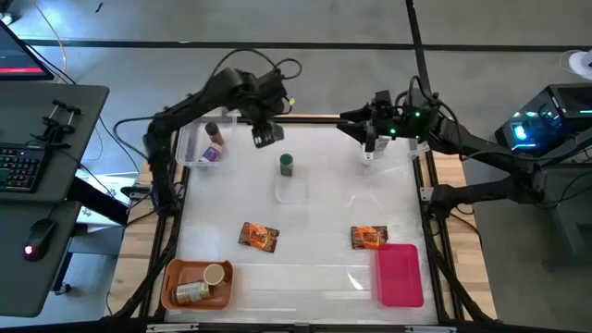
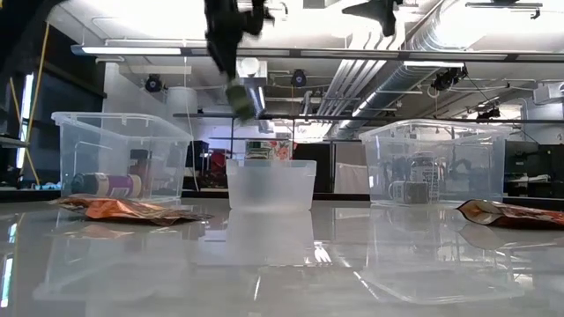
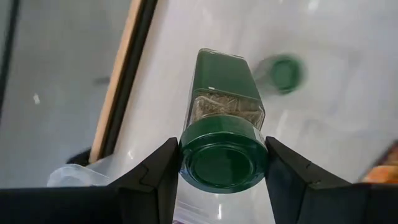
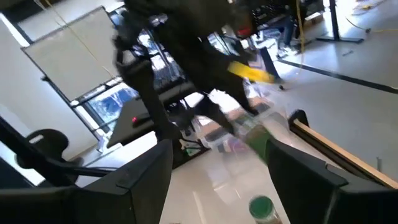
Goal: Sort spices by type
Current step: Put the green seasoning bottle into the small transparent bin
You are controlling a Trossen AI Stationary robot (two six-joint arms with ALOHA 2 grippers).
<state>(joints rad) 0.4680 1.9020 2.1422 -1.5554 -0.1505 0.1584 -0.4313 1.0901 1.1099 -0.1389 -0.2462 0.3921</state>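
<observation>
From above, the white table [image 1: 305,277] sits in a dark frame with desks and cables around it. The left gripper [image 1: 266,135] hangs over the far left part of the table, just beside a clear tub [image 1: 191,153] that already holds a jar, and it is closed on a green-lidded jar [image 1: 267,137]. A second green-lidded jar [image 1: 287,165] stands upright by a small clear tub [image 1: 292,190] near the middle. Two orange-red packets [image 1: 258,237] lie nearer the front, between an orange tray [image 1: 172,282] holding tan-lidded jars and a pink tray [image 1: 400,274]. The right gripper [image 1: 370,148] waits over the far right tub, fingers apart and holding nothing.

The low view adds height: the held jar hangs tilted, well above the small tub (the top view cannot show this clearance).

The left wrist view alone shows the grip: both fingers [image 3: 163,171] press the lid's sides, body pointing away, the other green jar below and beyond it.

The right wrist view shows mostly the room, with its own spread fingers [image 4: 146,168], the other arm blurred, and the standing green jar.

To do this step well, I judge the jar should be carried over to its green match, lowered upright until it touches down, then released; a tilted release risks it rolling.
</observation>
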